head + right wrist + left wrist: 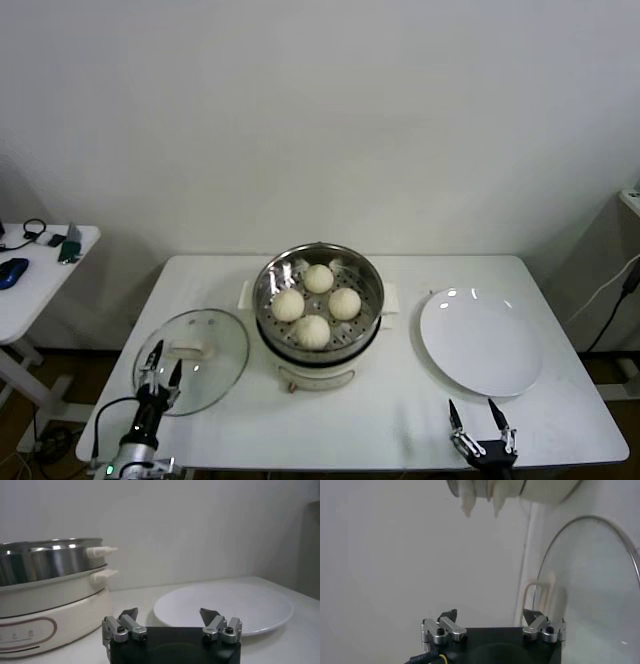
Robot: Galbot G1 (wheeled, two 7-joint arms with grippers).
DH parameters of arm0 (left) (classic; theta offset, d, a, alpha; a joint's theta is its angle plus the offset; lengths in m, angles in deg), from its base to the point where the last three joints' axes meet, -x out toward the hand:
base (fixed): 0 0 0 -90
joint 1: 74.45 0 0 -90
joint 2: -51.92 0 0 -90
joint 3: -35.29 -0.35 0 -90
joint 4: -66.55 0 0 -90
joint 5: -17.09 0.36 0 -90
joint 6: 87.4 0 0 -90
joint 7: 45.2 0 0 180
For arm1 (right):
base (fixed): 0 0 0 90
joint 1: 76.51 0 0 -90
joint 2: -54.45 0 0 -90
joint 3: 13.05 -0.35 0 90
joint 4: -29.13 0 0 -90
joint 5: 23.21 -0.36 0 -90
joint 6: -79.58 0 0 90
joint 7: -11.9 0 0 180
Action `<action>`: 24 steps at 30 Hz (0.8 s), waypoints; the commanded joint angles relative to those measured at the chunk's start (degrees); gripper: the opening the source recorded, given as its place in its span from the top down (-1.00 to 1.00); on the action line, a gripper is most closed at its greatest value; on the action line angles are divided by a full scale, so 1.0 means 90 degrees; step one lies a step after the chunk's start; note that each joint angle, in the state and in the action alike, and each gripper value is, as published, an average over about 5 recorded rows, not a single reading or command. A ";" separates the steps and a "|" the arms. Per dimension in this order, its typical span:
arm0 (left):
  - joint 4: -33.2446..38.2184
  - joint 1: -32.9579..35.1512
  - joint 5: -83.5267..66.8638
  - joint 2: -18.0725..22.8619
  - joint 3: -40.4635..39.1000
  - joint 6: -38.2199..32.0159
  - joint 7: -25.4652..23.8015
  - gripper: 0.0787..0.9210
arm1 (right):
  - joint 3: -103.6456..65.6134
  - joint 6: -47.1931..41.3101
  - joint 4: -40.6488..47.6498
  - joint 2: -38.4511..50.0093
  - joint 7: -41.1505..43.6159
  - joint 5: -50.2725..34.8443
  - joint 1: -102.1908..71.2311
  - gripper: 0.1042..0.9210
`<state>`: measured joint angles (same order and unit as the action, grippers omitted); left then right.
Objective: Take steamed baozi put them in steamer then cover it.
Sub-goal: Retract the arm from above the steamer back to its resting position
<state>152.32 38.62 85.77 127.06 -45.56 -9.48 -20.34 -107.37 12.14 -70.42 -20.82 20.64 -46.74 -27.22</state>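
Four steamed baozi (317, 302) are seen in the steamer (318, 315) at centre frame. The cover (192, 360) is laid lower left. Left gripper (160, 367) and right gripper (478, 413) fingers are spread wide, empty.

The scene is evenly and brightly lit from overhead. Glare is seen on the flat round white plate (481, 343) and the shiny round steel steamer (318, 301); soft shadows are cast on the white surface (400, 415).

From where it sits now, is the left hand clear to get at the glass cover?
Probably yes. The left hand is open at the near edge of the cover, which lies flat on the table beside the steamer; its white handle is uncovered, nothing between.
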 commanded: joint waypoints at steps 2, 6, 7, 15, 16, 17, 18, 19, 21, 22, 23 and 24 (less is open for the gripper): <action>-0.0817 -0.0755 0.0335 -0.0024 -0.0057 -0.0039 0.0093 -0.77 | 0.0033 0.0040 0.0047 -0.0099 -0.0017 0.0103 -0.0037 -0.76; -0.0889 -0.0887 0.0346 -0.0030 -0.0124 -0.0009 0.0076 -0.77 | 0.0038 0.0067 0.0090 -0.0119 -0.0010 0.0112 -0.0022 -0.76; -0.0891 -0.0912 0.0347 -0.0030 -0.0138 0.0004 0.0068 -0.77 | 0.0039 0.0074 0.0103 -0.0122 -0.0009 0.0115 -0.0020 -0.76; -0.1034 -0.1118 0.0416 -0.0091 -0.0190 0.0133 0.0011 -0.77 | 0.0043 0.0159 0.0207 -0.0106 -0.0009 0.0116 -0.0037 -0.76; -0.1063 -0.1134 0.0432 -0.0099 -0.0192 0.0147 0.0004 -0.77 | 0.0042 0.0170 0.0214 -0.0102 -0.0009 0.0114 -0.0038 -0.76; -0.1091 -0.1145 0.0446 -0.0105 -0.0194 0.0160 -0.0001 -0.77 | 0.0042 0.0179 0.0221 -0.0098 -0.0008 0.0110 -0.0038 -0.76; -0.1119 -0.1152 0.0463 -0.0108 -0.0197 0.0169 -0.0005 -0.77 | 0.0042 0.0189 0.0229 -0.0095 -0.0008 0.0107 -0.0037 -0.76; -0.1138 -0.1154 0.0477 -0.0108 -0.0200 0.0175 -0.0008 -0.76 | 0.0042 0.0196 0.0237 -0.0094 -0.0008 0.0104 -0.0035 -0.76; -0.1156 -0.1139 0.0500 -0.0099 -0.0205 0.0185 -0.0014 -0.73 | 0.0043 0.0209 0.0252 -0.0092 -0.0007 0.0097 -0.0030 -0.76; -0.1152 -0.1122 0.0510 -0.0088 -0.0208 0.0190 -0.0016 -0.69 | 0.0044 0.0215 0.0260 -0.0093 -0.0007 0.0096 -0.0027 -0.76; -0.1142 -0.1102 0.0518 -0.0075 -0.0211 0.0197 -0.0016 -0.64 | 0.0045 0.0221 0.0268 -0.0094 -0.0006 0.0095 -0.0023 -0.76; -0.1128 -0.1079 0.0521 -0.0060 -0.0213 0.0206 -0.0015 -0.58 | 0.0046 0.0226 0.0276 -0.0094 -0.0006 0.0094 -0.0019 -0.76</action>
<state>143.28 29.62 89.74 126.21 -47.33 -8.08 -20.47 -107.03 13.97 -68.20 -21.57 20.60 -45.93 -27.39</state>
